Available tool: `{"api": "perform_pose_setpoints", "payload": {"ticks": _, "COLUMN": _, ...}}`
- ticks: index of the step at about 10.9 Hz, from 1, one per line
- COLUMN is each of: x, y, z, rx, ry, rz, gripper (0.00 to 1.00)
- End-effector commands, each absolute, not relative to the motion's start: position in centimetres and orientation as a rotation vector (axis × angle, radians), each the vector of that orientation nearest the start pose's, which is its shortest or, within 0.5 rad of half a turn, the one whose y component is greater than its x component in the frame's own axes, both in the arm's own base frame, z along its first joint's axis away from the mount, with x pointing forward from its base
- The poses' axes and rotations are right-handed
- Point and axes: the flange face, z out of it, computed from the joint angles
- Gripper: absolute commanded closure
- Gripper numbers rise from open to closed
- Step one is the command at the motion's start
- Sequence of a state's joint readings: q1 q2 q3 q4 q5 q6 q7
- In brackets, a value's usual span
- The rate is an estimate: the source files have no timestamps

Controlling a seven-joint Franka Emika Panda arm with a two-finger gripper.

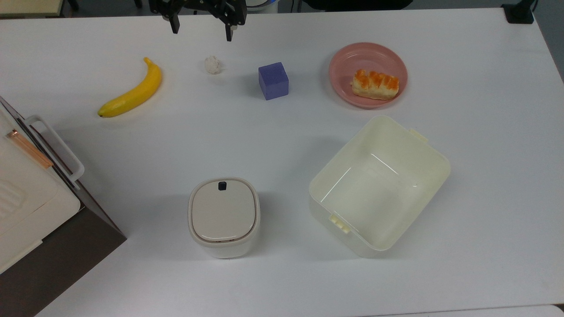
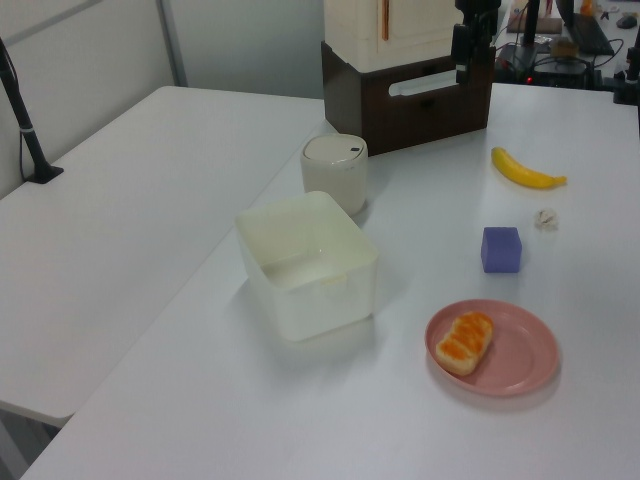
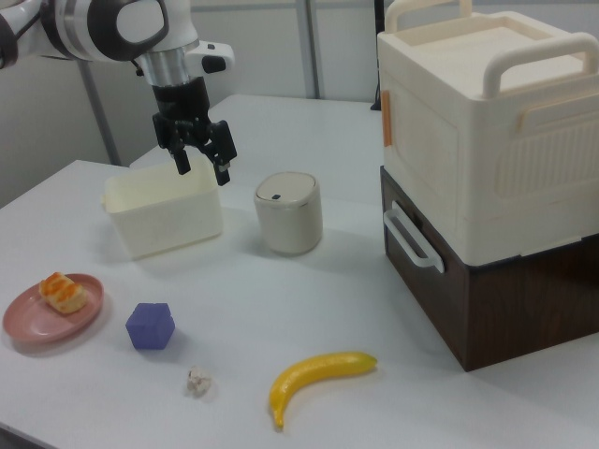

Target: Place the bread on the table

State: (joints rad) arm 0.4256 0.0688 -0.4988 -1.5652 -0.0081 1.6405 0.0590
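The bread (image 1: pixel 375 84), a small loaf with an orange-brown glazed top, lies on the round pink plate (image 1: pixel 348 57) at the top view's back right. In the right view the bread (image 3: pixel 61 293) sits on the plate (image 3: pixel 33 329) at the far left; in the left view the bread (image 2: pixel 465 342) is on the plate (image 2: pixel 525 372) near the front. My gripper (image 1: pixel 202 30) hangs open and empty above the table (image 1: pixel 282 132) at the back edge, well to the top view's left of the plate. In the right view the gripper (image 3: pixel 203 168) is high above the tabletop.
A yellow banana (image 1: pixel 132 90), a small white lumpy ball (image 1: pixel 213 64) and a purple cube (image 1: pixel 273 80) lie in a row to the plate's left in the top view. An open cream bin (image 1: pixel 379 185) and a lidded canister (image 1: pixel 224 215) stand nearer the front. A cream-and-brown appliance (image 1: pixel 26 198) fills the left edge.
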Motion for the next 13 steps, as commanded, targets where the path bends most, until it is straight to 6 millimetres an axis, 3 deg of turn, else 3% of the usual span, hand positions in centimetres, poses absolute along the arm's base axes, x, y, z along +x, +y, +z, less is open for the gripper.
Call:
{"api": "perform_pose_setpoints", "payload": {"ticks": 1, "x": 57.6, "y": -3.4, "z": 60.3, "rx": -3.151, "ry": 0.207, "rz": -0.052, "gripper": 0.00}}
{"api": "perform_pose_setpoints", "payload": {"ticks": 10, "x": 57.5, "y": -3.3, "z": 60.0, "rx": -3.163, "ry": 0.120, "rz": -0.041, "gripper": 0.00}}
{"api": "perform_pose_setpoints", "payload": {"ticks": 13, "x": 57.2, "y": -2.2, "z": 59.2, "rx": -3.160, "ry": 0.082, "rz": -0.001, "gripper": 0.00}}
